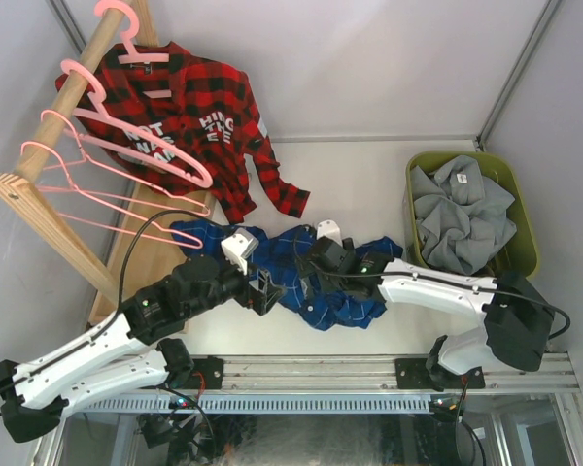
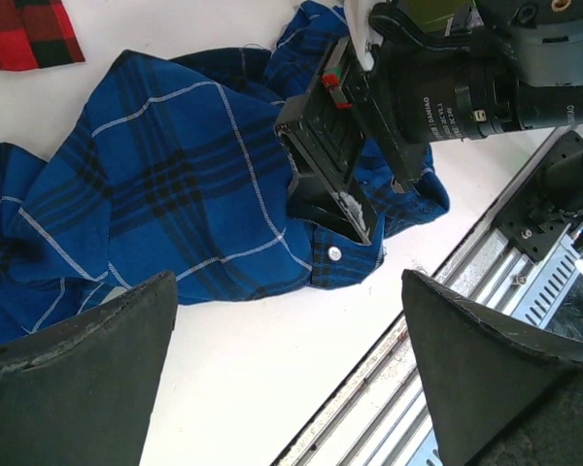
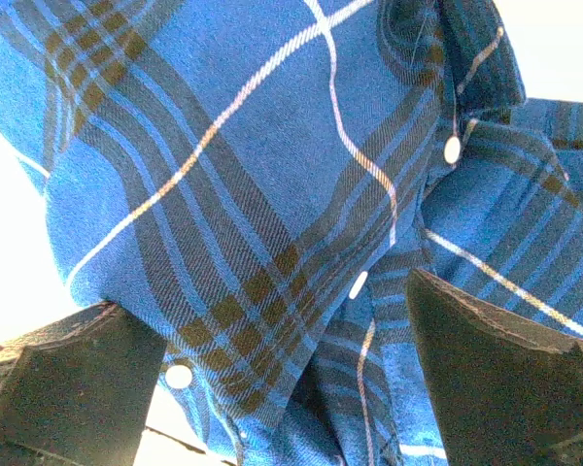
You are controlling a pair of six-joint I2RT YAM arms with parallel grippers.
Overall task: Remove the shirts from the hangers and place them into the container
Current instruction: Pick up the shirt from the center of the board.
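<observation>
From my station I take the blue plaid shirt (image 1: 321, 283) as my marker: it lies crumpled on the white table (image 1: 369, 184), off any hanger, in front of the two arm bases. The right gripper (image 1: 318, 264) sits right on top of it, and on the right wrist view its fingers (image 3: 496, 379) stand wide apart with blue cloth bulging between them, not pinched, so I read it as open. The left gripper (image 1: 268, 293) hovers at the shirt's front edge, jaws also spread wide and holding nothing; on the left wrist view I see bare table and the shirt's hem between them. The container (image 1: 522, 186) stands to the right of the blue shirt and a little beyond it, close by, with the grey shirt (image 1: 462, 216) bunched inside. Beyond the blue shirt and to its left, the red-black plaid shirt (image 1: 204, 116) hangs from a pink hanger on the wooden rail (image 1: 68, 97), its lower sleeve ending near the blue cloth. More bare pink hangers (image 1: 126, 170) hang on that rail, left of the blue shirt.
</observation>
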